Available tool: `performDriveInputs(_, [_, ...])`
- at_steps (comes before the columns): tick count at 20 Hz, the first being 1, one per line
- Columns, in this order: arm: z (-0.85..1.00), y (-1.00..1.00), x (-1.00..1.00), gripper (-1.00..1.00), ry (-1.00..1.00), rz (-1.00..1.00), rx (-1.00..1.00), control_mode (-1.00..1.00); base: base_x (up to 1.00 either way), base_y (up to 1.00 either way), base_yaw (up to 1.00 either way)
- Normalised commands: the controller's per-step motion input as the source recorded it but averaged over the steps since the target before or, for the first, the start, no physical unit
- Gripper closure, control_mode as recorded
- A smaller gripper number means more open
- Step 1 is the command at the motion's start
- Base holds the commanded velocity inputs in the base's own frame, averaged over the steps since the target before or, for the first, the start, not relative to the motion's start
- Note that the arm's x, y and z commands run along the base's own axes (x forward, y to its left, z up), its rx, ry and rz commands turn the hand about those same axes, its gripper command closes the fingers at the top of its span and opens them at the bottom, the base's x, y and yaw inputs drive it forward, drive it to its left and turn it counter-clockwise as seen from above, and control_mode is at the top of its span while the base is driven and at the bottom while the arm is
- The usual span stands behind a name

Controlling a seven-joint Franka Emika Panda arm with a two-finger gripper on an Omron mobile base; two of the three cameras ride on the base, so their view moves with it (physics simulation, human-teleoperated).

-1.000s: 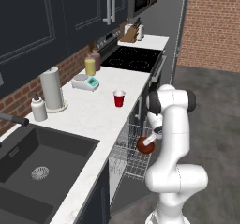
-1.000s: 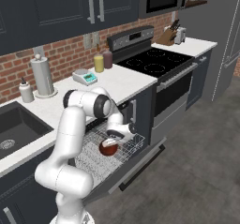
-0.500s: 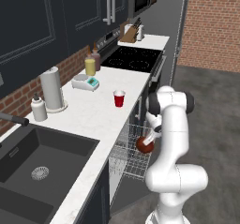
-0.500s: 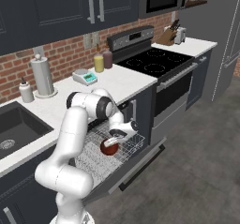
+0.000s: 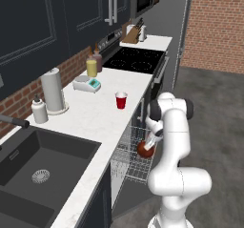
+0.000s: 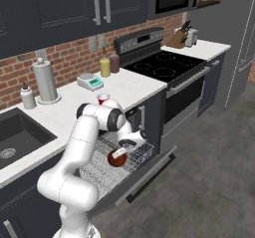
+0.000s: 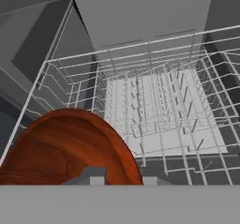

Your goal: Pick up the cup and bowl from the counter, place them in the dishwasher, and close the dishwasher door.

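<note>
Gripper (image 5: 148, 145) closed narrowly on the rim of the bowl (image 5: 145, 149), held over the pulled-out wire rack (image 5: 127, 156) of the dishwasher (image 6: 130, 168), just above the wires and toward the rack's outer edge. Seen again from the right base view: gripper (image 6: 122, 150) pinching the bowl (image 6: 116, 158) at its upper edge, bowl tilted, hanging over the rack (image 6: 102, 165) with the dishwasher door (image 6: 142, 176) dropped open below it. From the hand view, the red-brown, wood-grained bowl (image 7: 65, 148) large at lower left, against the fingertips (image 7: 93, 177); the rack (image 7: 159, 106) beyond it, silver wires and tines, nothing standing in the visible part. Whether the bowl touches the wires: cannot tell. Cup (image 5: 121, 99) upright on the counter (image 5: 90, 122), near the counter's front edge, just above the dishwasher and well apart from the bowl; in the right base view, cup (image 6: 103, 98) partly hidden behind the arm's elbow. Farther back on the counter from the dishwasher: a small scale (image 5: 86, 84), a yellow-filled bottle (image 5: 91, 67) with a darker bottle (image 5: 98, 60) beside it, a paper-towel roll (image 5: 52, 91) and a soap dispenser (image 5: 39, 110) toward the black sink (image 5: 40, 167). Stove (image 5: 136, 60) to the far side of the dishwasher, knife block (image 5: 133, 33) beyond that.
</note>
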Motion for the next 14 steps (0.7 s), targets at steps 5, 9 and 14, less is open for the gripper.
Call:
performDriveInputs(5, [-0.31, 0.08, 0.19, 1.0, 0.0, 0.08, 0.0, -1.0, 0.0, 0.0, 0.0])
performDriveInputs(9, [-0.2, 0.17, 0.26, 1.0, 0.0, 0.05, 0.0, -1.0, 0.0, 0.0, 0.0])
performDriveInputs(14, [-0.22, 0.18, 0.31, 1.0, 0.0, 0.03, 0.0, -1.0, 0.0, 0.0, 0.0])
